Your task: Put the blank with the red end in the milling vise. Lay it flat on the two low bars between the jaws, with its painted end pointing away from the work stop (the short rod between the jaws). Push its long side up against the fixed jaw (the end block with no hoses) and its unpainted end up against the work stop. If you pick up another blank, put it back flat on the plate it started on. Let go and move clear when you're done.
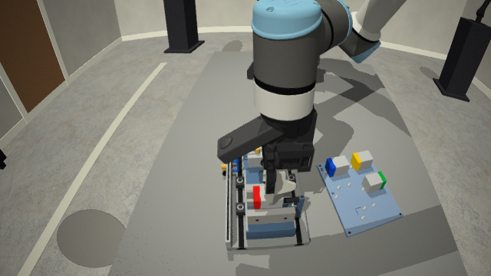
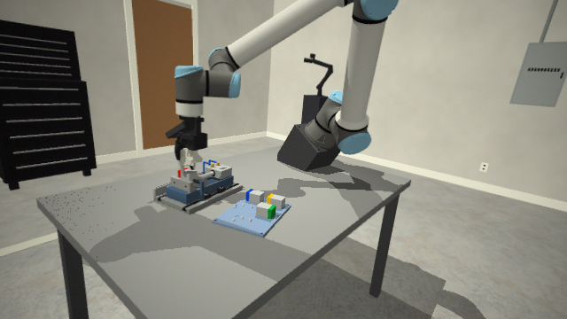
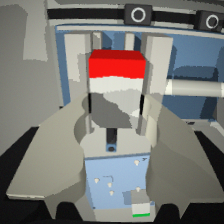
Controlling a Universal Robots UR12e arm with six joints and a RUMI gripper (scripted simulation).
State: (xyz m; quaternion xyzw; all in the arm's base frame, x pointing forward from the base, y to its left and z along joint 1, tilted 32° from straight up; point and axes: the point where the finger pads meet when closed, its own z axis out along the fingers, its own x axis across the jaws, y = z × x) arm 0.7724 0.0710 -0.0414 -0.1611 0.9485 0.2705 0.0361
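The blank with the red end (image 1: 256, 197) (image 2: 180, 173) (image 3: 117, 65) is between the jaws of my gripper (image 3: 115, 95), which is shut on its long sides. It looks level, over the gap between the fixed jaw (image 1: 270, 217) (image 3: 77, 75) and the moving jaw (image 3: 161, 70). Its red end points away from the work stop (image 1: 291, 200) (image 3: 111, 137); its unpainted end faces the stop. The far ends of the low bars (image 3: 130, 40) show beyond the red end. I cannot tell whether the blank touches the bars, fixed jaw or stop.
The blue plate (image 1: 377, 222) (image 2: 230, 223) (image 3: 120, 170) lies beside the vise. It carries the blue-ended blank (image 1: 339, 165) (image 2: 255, 196), the yellow-ended blank (image 1: 364, 160) (image 2: 276, 201) and the green-ended blank (image 1: 373, 182) (image 2: 264, 210). Blue hoses (image 2: 205, 165) rise at the vise's other end.
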